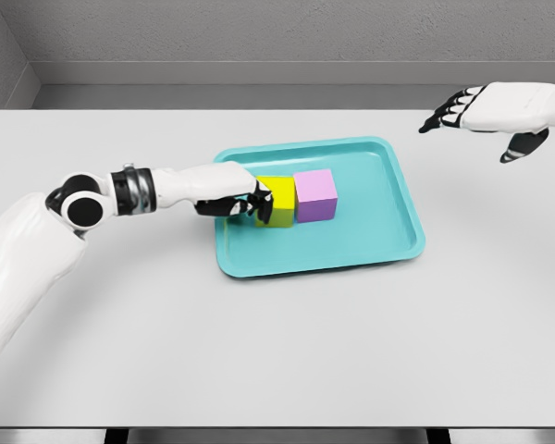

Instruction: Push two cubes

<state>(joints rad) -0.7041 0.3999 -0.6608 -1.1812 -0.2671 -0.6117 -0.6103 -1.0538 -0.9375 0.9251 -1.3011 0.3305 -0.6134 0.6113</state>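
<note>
A yellow cube [279, 200] and a pink cube [315, 194] stand side by side, touching, inside a teal tray [379, 242]. My left hand [245, 203] reaches over the tray's left rim; its curled fingers press against the yellow cube's left face without holding it. My right hand [467, 109] hovers at the far right, above the table and apart from the tray, with its fingers relaxed and nothing in them.
The tray lies in the middle of a light grey table [277, 351]. A grey wall runs behind the table's far edge. Bare tabletop surrounds the tray on all sides.
</note>
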